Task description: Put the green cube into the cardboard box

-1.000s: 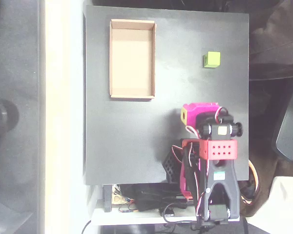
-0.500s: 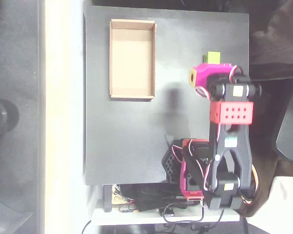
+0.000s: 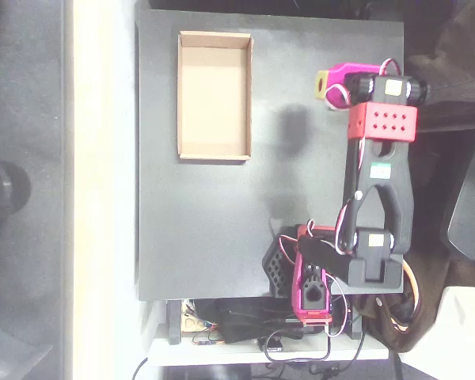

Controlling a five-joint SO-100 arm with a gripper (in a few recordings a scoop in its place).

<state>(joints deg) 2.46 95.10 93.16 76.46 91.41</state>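
Note:
The cardboard box [image 3: 214, 95] lies at the upper left of the black table, a shallow tan tray with a bare floor. My magenta gripper [image 3: 338, 80] reaches out over the upper right of the table, pointing nearly straight down, its yellow patch on the left side. Seen from above, the gripper's body covers its jaws, so their stance cannot be made out. The green cube is hidden under the gripper and wrist. About a hand's width of table separates the gripper from the box's right wall.
The black table [image 3: 198, 222] ends at a pale strip on the left and a dark chair on the right. The arm's base [image 3: 317, 273] and cables sit at the bottom edge. The red wrist block [image 3: 382, 122] hangs near the right edge.
The arm has stretched from a folded pose near the base up toward the far right of the table. The green cube, plain to see a second ago, is now covered by the gripper.

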